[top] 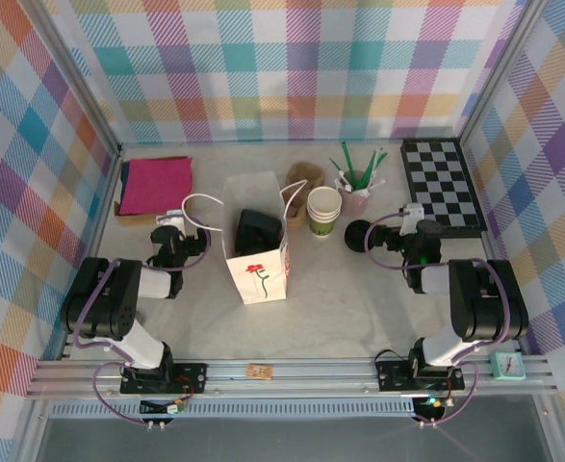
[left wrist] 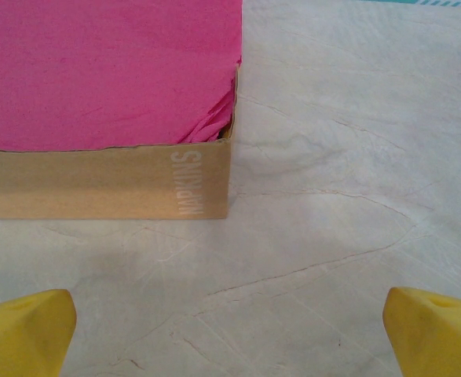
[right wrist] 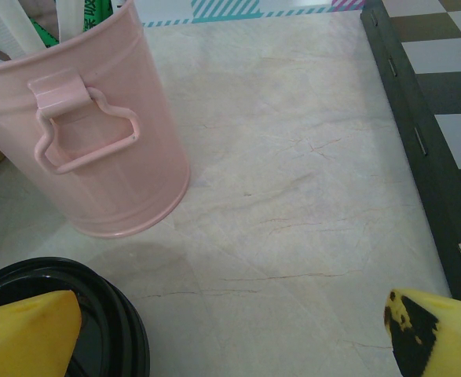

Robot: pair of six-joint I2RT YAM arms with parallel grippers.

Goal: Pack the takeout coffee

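The takeout coffee is hidden. A white paper bag [top: 260, 272] with a red rose print stands open at the table's middle, and a black shape [top: 258, 229] sits inside it; I cannot tell what it is. My left gripper [top: 166, 234] [left wrist: 230, 334] rests open just left of the bag, over bare table, facing the napkin box. My right gripper [top: 390, 231] [right wrist: 234, 334] is open to the right of the bag, with nothing between its yellow fingertips [right wrist: 26, 334]. Its left fingertip sits over the edge of a stack of black lids [top: 359, 234] [right wrist: 96, 314].
A stack of white-and-green cups [top: 323, 210] stands right of the bag, beside a pink bucket [top: 356, 197] [right wrist: 104, 141] of straws. A checkerboard [top: 443, 183] [right wrist: 430, 118] lies far right. A box of pink napkins [top: 154, 186] [left wrist: 104, 181] is far left. A brown item [top: 304, 176] lies behind the cups.
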